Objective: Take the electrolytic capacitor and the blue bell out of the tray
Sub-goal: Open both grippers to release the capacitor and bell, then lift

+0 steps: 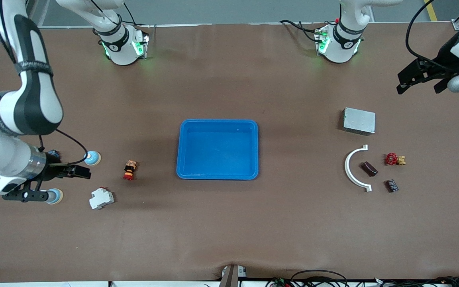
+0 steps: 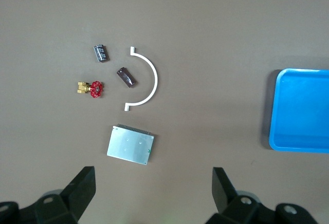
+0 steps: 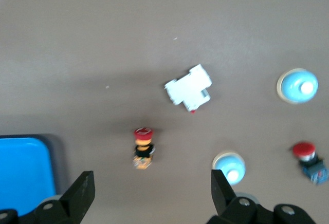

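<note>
Bells (image 1: 92,158) partly hidden by open right claw (image 1: 79,172), capacitor (image 1: 392,185) small — left claw (image 1: 420,81) open, aloft

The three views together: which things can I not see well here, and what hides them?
- Front view: the red push button beside the right gripper is almost wholly covered by the arm.
- Front view: the nearer blue bell is partly covered by that gripper's camera mount.
- Right wrist view: the blue tray is cut off by the edge.
- Left wrist view: the capacitor's markings are too small to read.
</note>
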